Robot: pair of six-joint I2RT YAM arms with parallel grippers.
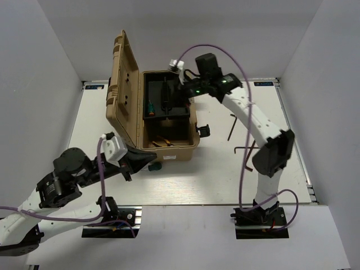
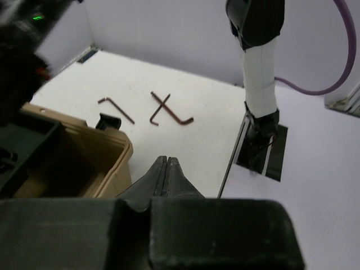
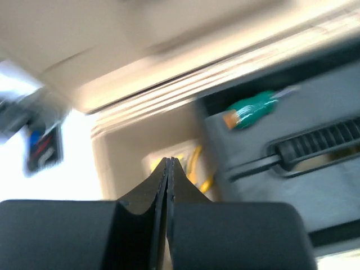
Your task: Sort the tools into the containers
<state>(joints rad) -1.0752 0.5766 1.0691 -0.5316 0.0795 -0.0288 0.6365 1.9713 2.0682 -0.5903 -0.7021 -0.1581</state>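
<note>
Inspector: Near edge first. State of the left pincer (image 2: 167, 164)?

Operator: Jaws together, nothing between them. It hangs high just off the near right corner of the toolbox (image 1: 169, 147), pointing across the tabletop (image 1: 214, 177) toward its right edge.

Inspector: Loose items on that side?

Operator: Three hex keys (image 2: 169, 109), dark reddish-brown, lie flat between the toolbox and the right edge, apart from the box wall. There is a lone key (image 2: 115, 108), and the others read as a crossed pair in the left wrist view.

Inspector: Bearing and axis?

Operator: They lie ahead of the left pincer, past the box corner. From above, the lone key's long leg runs roughly near-to-far. I judge the right arm the nearer. Its base stands at the near edge on their side, and its pincer is only just across the box's right wall.

Inspector: Toolbox contents?

Operator: The lid (image 1: 121, 84) is open and leans left. The yellow-handled pliers (image 3: 197, 166) lie in the open well at the near half. A green-handled screwdriver (image 3: 253, 109) lies in the black tray (image 1: 163, 114) at the far half.

Inspector: And the right pincer (image 3: 167, 164)?

Operator: Jaws together, empty, poised over the tray. That wrist view is blurred. The hex keys are not yet sorted.
</note>
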